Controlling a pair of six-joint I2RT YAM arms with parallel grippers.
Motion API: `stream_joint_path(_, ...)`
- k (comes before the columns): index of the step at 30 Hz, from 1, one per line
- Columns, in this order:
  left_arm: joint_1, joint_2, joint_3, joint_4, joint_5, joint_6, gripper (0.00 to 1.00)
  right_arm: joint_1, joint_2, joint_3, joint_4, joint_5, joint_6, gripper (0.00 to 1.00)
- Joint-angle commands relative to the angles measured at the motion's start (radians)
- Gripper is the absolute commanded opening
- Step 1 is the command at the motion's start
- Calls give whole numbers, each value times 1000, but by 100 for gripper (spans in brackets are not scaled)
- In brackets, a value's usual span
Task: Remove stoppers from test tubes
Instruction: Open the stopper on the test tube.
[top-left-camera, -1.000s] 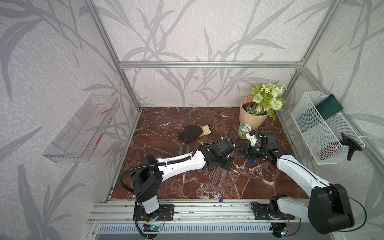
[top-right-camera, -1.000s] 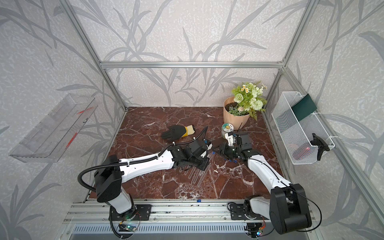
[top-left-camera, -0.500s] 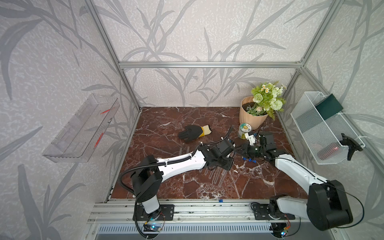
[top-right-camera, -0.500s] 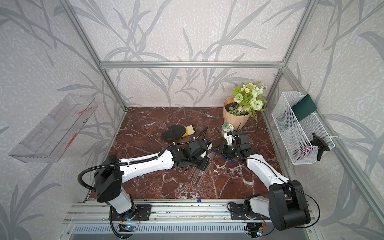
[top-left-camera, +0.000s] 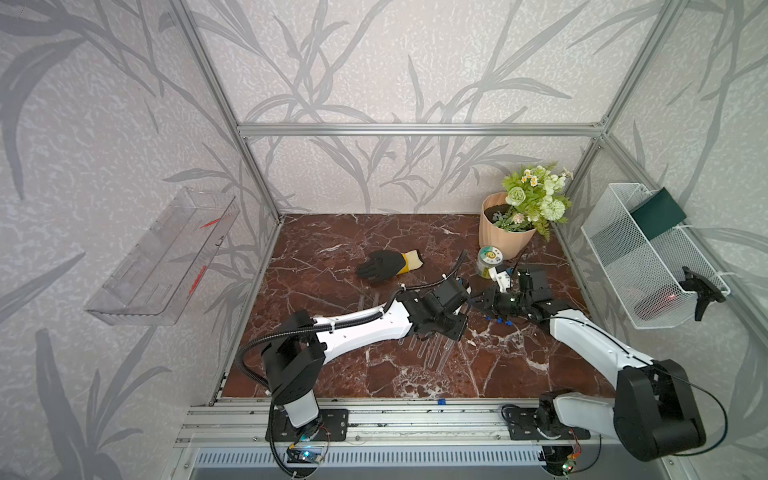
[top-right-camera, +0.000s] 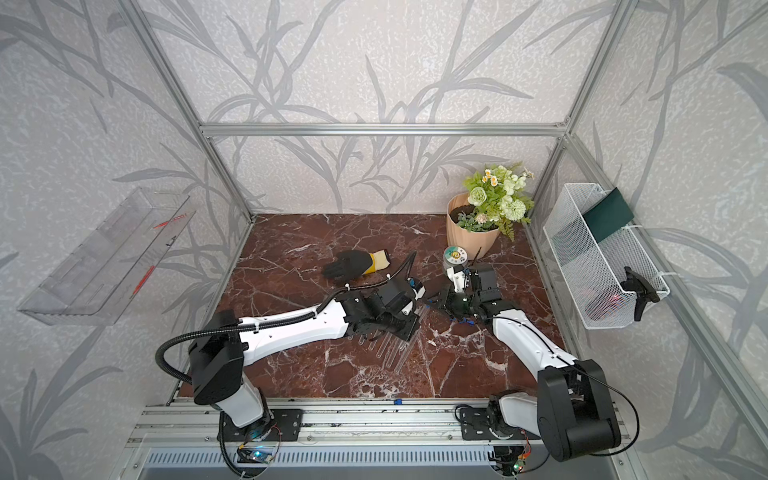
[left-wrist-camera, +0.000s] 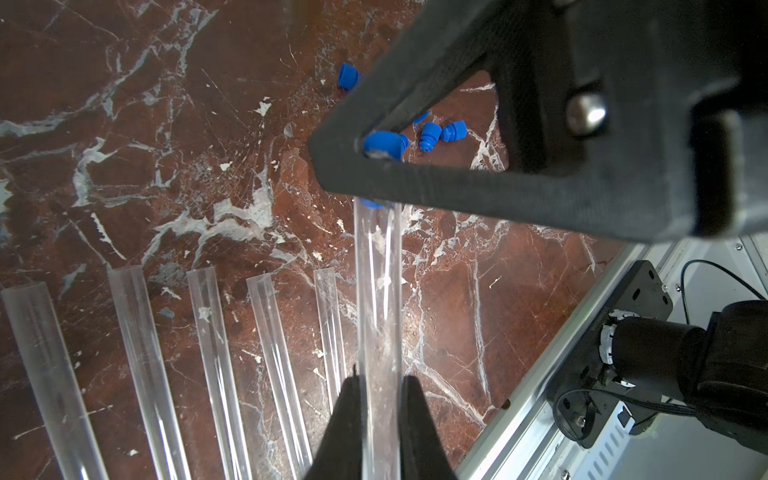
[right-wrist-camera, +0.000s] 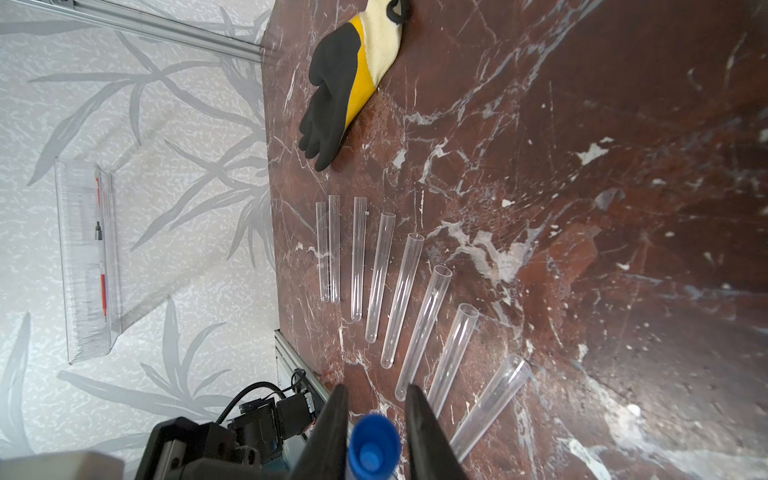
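Tube (left-wrist-camera: 379, 299) points its stopper (right-wrist-camera: 374, 449) into right hand (right-wrist-camera: 375, 390)

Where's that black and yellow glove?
In both top views the glove lies flat on the marble table, behind the row of test tubes, left of the flower pot.

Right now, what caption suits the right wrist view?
Two fingers flank a blue stopper; eight uncapped test tubes lie beyond.
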Motion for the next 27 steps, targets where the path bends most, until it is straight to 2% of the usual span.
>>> stream_joint_path(1, 4, 0, 20, 14, -13, -3, 5, 4, -9, -12, 5, -8, -7, 22)
stream_joint_path(12, 3, 0, 11, 12, -16, -1, 5, 4, -15, -3, 7, -1, 5, 9)
stream_joint_path(27, 3, -13, -16, -24, -19, 11, 5, 1, 23, 68, 36, 6, 26, 3)
